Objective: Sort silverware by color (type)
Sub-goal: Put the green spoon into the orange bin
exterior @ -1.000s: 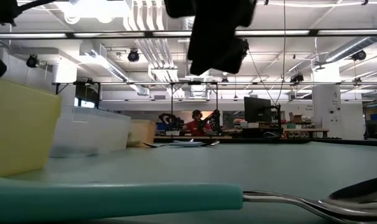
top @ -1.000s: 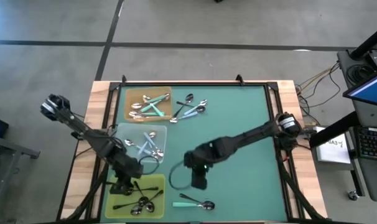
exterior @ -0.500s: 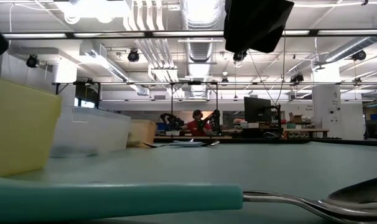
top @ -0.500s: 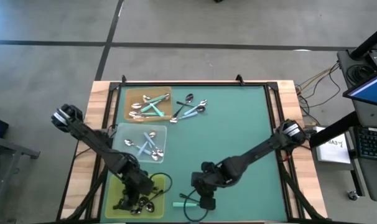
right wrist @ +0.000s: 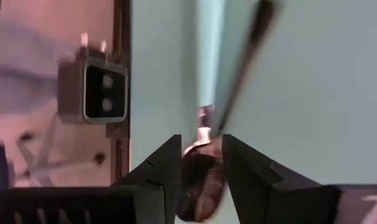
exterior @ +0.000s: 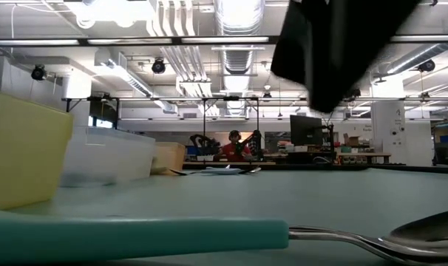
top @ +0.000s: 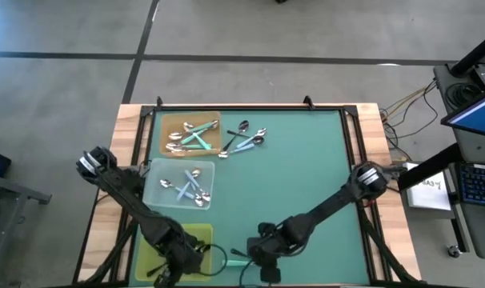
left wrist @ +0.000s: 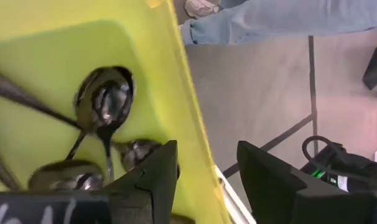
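A mint-teal-handled spoon [top: 236, 260] lies flat on the green mat by the near edge, and its handle [exterior: 135, 236] fills the low view. My right gripper [top: 264, 260] hangs open over its bowl [right wrist: 200, 171], clear of it, one finger to each side in the right wrist view. My left gripper [top: 178, 260] is open above the near edge of the yellow tray [top: 198, 236]. Black-handled spoons [left wrist: 101, 106] lie in that tray. Nothing is between the left fingers; the tray's rim [left wrist: 188, 143] runs below the gap.
A clear tray [top: 182, 184] holds pale blue spoons, and a tan tray [top: 193, 134] at the far left holds teal spoons. Loose spoons [top: 246, 138] lie beside it. A small camera [right wrist: 101, 93] sits at the near edge. A person's legs [left wrist: 288, 18] show beyond it.
My right gripper has gone toward the table's near edge and down, arriving over the teal spoon's bowl. My left gripper has moved toward the near edge across the yellow tray. The teal spoon has stayed where it lay.
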You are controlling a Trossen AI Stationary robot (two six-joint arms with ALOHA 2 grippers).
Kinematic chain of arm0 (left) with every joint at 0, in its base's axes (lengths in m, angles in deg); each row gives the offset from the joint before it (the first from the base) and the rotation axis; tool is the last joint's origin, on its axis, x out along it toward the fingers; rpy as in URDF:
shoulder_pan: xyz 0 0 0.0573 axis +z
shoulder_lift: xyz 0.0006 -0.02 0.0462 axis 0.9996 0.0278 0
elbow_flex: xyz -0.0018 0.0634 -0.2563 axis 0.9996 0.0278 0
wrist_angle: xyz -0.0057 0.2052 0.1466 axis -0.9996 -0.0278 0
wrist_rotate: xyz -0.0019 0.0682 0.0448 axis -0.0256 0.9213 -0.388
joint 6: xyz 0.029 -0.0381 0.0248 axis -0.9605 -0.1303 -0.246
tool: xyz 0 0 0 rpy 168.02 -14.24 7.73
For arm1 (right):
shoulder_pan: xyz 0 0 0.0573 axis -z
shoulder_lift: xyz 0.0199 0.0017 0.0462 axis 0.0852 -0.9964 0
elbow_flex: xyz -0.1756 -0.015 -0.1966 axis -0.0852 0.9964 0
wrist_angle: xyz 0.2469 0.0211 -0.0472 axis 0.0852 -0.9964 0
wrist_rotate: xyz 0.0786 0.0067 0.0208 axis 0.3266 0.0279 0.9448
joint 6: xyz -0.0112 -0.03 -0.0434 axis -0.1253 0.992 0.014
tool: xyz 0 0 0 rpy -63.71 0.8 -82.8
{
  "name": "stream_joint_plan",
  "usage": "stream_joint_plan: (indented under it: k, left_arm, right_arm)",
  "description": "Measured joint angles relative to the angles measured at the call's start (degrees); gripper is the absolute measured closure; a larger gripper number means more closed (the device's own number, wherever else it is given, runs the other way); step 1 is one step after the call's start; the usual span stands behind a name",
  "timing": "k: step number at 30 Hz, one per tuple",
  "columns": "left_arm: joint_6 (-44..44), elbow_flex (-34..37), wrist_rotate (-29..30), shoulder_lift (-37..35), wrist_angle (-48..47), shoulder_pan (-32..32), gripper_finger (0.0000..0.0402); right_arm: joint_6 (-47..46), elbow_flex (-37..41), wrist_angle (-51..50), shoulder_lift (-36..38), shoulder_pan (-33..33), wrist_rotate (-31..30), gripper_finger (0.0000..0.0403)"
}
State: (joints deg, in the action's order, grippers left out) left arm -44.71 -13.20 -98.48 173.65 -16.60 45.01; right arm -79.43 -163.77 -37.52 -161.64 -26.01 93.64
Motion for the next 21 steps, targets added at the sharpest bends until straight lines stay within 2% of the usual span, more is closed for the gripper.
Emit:
stream_joint_plan:
  k: [4,9,14,21]
  left_arm:
    - [0.04,-0.74,1.09,0.55,-0.06,-0.35,0.0251]
    - [1.26,-0.44,1.63,0.27,-0.12,-0.44,0.0251]
    - [1.20,-0.41,1.61,0.22,-0.17,-0.44,0.0251]
    - [0.41,-0.37,1.50,0.14,-0.30,-0.44,0.0251]
  right_arm:
    - [4.87,-1.94,1.15,-4.53,-0.72,1.84,0.0296]
    - [8.43,-5.77,1.10,-8.05,-1.11,1.14,0.0296]
    - [11.89,-8.71,1.36,-10.70,-1.12,-1.54,0.0296]
    - [13.98,-8.98,1.25,-11.22,-1.12,-6.58,0.0296]
